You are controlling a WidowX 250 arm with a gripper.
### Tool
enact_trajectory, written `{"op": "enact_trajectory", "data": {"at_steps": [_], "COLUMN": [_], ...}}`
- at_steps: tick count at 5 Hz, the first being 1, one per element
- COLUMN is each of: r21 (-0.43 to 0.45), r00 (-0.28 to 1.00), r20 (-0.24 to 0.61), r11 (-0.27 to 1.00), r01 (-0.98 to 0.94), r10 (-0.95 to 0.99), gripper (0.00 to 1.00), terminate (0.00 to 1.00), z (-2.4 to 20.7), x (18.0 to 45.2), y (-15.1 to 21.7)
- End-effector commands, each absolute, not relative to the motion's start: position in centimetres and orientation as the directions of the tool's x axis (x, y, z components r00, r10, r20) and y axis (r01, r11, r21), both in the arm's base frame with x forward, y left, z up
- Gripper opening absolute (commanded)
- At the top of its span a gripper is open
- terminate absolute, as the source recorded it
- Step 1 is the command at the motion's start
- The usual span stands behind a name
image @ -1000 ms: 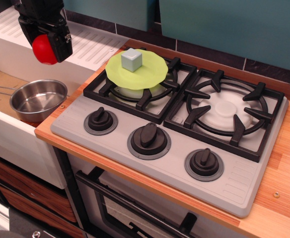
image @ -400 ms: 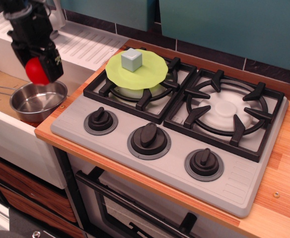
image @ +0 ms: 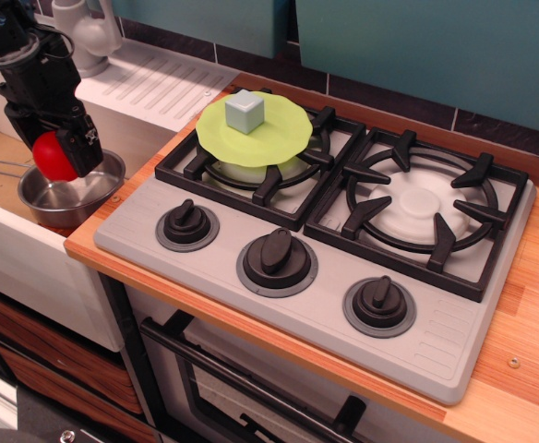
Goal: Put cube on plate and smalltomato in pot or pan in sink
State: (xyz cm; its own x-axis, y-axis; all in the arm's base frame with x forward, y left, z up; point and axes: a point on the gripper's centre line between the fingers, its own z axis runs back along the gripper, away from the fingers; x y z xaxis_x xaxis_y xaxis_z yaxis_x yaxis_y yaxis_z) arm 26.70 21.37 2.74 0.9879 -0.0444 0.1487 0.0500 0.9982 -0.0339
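While the cube [image: 245,110] sat on the plate [image: 279,138], the gripper [image: 57,155], jaws clamped on the smalltomato [image: 52,157], hung over the pan [image: 76,198] at far left.

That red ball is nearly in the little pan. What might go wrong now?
The gripper holds the tomato low over the pan, toward its left side. Released off-centre, the round tomato may roll out into the sink. Pressing lower, the gripper might tip the shallow pan or nudge it.
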Motion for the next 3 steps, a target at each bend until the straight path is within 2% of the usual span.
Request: {"op": "enact_trajectory", "data": {"at_steps": [1, 2, 3], "r21": [0.005, 0.017, 0.036], "r00": [0.965, 0.963, 0.966], "r20": [0.247, 0.249, 0.237], "r11": [0.996, 0.995, 0.995], "r01": [0.091, 0.103, 0.093], "r10": [-0.089, -0.104, -0.099], "gripper": [0.0, 0.0, 1.0], "terminate": [0.0, 0.0, 0.0], "z": [2.36, 2.54, 3.17], "x": [28.01, 28.24, 28.07], "y": [22.44, 22.43, 22.08]}}
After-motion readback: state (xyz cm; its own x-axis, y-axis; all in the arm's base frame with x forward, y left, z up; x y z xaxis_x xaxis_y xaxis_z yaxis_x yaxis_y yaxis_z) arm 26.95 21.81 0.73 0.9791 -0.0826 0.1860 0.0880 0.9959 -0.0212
